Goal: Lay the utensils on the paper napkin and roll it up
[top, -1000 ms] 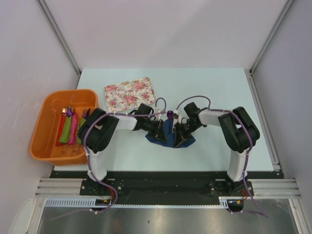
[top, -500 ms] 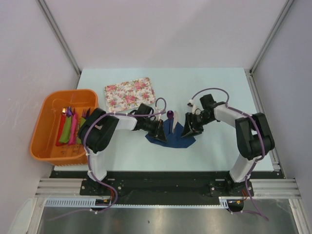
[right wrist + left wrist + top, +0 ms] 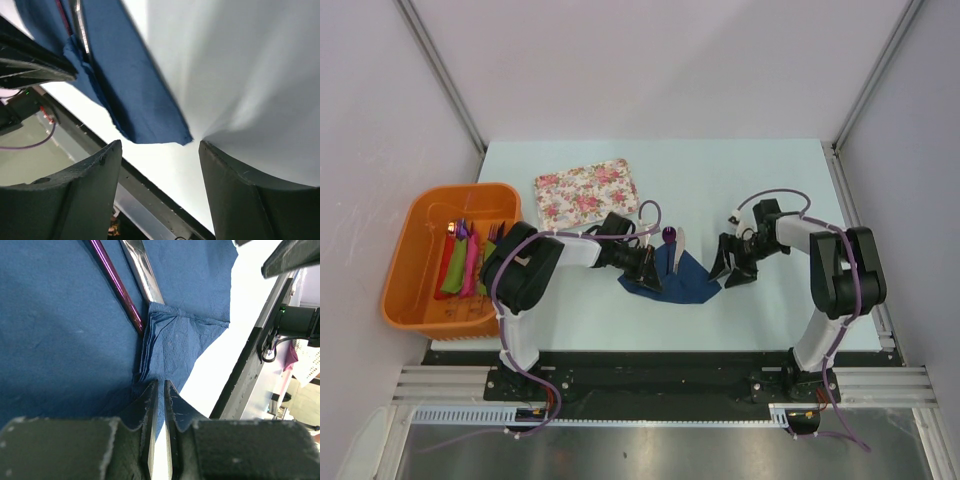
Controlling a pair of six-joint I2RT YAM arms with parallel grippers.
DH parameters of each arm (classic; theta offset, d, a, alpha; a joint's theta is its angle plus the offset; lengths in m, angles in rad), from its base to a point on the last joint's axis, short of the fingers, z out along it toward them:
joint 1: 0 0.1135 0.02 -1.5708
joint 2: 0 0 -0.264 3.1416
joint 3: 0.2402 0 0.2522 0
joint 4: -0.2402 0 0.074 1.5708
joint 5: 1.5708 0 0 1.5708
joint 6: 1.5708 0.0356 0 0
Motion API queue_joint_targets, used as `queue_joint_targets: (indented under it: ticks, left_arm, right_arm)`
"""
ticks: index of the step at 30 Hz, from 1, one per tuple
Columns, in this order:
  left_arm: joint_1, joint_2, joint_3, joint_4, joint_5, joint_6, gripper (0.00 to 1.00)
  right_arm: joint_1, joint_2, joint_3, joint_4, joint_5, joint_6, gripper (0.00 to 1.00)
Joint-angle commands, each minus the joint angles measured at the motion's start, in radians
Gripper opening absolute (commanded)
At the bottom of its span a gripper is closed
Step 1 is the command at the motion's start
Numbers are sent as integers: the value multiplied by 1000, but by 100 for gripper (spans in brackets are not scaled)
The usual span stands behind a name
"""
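Observation:
The dark navy paper napkin [image 3: 682, 282] lies on the table between my arms, its near corner folded over [image 3: 170, 340]. Two utensils rest on it: a purple-handled one [image 3: 117, 287] and a grey-silver one [image 3: 142, 270], their heads sticking out past the far edge [image 3: 668, 235]. My left gripper [image 3: 647, 270] is shut on the napkin's near side, its fingertips [image 3: 161, 385] pinching the folded layers. My right gripper [image 3: 733, 264] hangs open just right of the napkin with nothing in it. In the right wrist view the napkin's corner [image 3: 150, 120] lies just ahead of that gripper [image 3: 160, 147].
An orange basket [image 3: 415, 225] at the left edge holds red, pink and green rolled napkins [image 3: 465, 262]. A floral tray [image 3: 587, 190] lies behind the left arm. The table's near edge and black rail [image 3: 150, 195] run close to the napkin.
My right gripper has opened, let go of the napkin and drawn away to the right. The napkin's right side has dropped flat. The left gripper has not moved.

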Motion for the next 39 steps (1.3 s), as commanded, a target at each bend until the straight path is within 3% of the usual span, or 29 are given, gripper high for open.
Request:
queue_joint_targets:
  ticks: [1,7,8,13,18,25,28,30,31,33,34,37,39]
  left_arm:
    - [-2,20,-16,18,-47,6,16]
    - [-2,21,-14,19,-46,7,16]
    - [0,21,-14,19,-46,7,16]
    - [0,18,-20,22,-44,7,16]
    - [-2,24,-14,45,-44,6,16]
    - [0,18,-16,42,-46,7,16]
    - [0,17,-16,42,-46,7,16]
    - [-2,17,-14,42,-44,7,16]
    - [-2,18,-14,44,-44,7,16]
    - [-2,17,-16,45,-43,7,16]
    - [0,17,-16,45,-43,7,16]
    - [0,15,-16,45,-44,7,16]
    - [0,12,-16,44,-43,7,16]
  right_arm:
    - [38,79,-13,63,-11,-12,69]
    - [73,139,-4,139,-198,50,63]
    - [70,125,-2,145,-217,51,58]
    - [30,11,-62,274,-358,145,55]
    - [55,-33,-68,280,-354,159,53]
    - [99,13,-31,242,-277,154,40]
    - [110,31,-4,223,-243,154,43]
    - [113,33,7,211,-211,162,52]
    - [112,33,12,209,-193,169,62]
    - [109,31,9,206,-195,174,65]
    - [106,31,7,214,-209,182,49]
    - [106,27,12,220,-238,186,23]
    - [119,27,18,215,-266,192,19]
